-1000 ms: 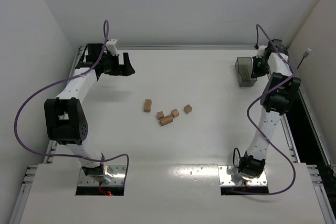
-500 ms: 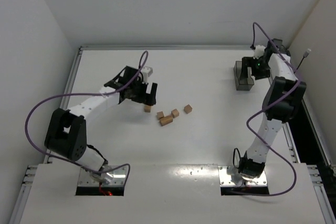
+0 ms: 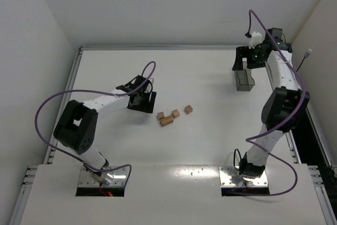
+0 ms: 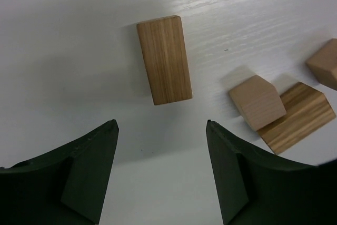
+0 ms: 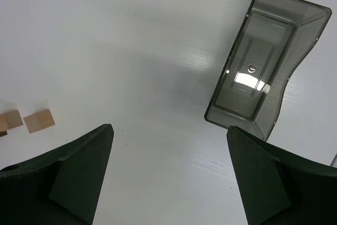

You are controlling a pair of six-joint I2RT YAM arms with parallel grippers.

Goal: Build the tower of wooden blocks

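Several wood blocks lie loose on the white table: a longer one [image 4: 164, 59] stands alone just ahead of my left gripper's fingertips. A cube [image 4: 257, 102], a second long piece [image 4: 297, 115] and another cube [image 4: 325, 63] cluster to its right. From above I see the cluster [image 3: 167, 121] and a lone cube [image 3: 188, 109]. My left gripper [image 3: 144, 100] [image 4: 162, 125] hangs low over the longer block, hiding it from above, jaws apart, holding nothing. My right gripper [image 3: 243, 62] [image 5: 169, 127] stands wide open and empty at the back right. No tower is in view.
A dark translucent bin [image 3: 243, 80] [image 5: 238, 59] lies on the table below the right gripper, nothing inside it. Two cubes [image 5: 39, 120] show at the left edge of the right wrist view. White walls close in the table's far edge and both sides.
My left arm swung from the back left corner down to the blocks and its jaws narrowed. My right gripper opened, rose and drew back from the bin, which shifted slightly.
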